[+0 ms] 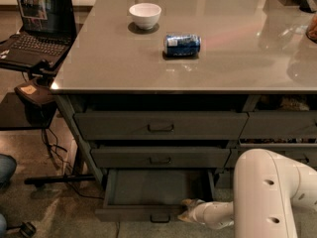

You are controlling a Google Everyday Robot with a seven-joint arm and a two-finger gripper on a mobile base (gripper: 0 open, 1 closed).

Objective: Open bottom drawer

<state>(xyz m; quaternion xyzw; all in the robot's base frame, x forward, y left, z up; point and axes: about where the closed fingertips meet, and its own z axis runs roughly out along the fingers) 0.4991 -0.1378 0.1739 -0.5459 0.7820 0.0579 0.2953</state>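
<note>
My pincer (187, 209) is hanging low near the floor, at the front edge of the bottom drawer (148, 190). It is clenched, but I am not able to tell whether it is touching the drawer front. The drawer is standing pulled out from the stack, with its plain dark inside showing just behind my pincer and to its left. Its small loop handle (160, 218) is sitting just to the left of my pincer. My white arm (267, 192) is reaching in from the right. Above my pincer, the middle drawer (124, 157) and the top drawer (114, 126) are sitting shut. Higher up, on the grey table top (237, 58), a blue can (182, 44) is lying on its side and a white bowl (145, 15) is standing further back. Far off to the upper left, a laptop (39, 24) is sitting open.
</note>
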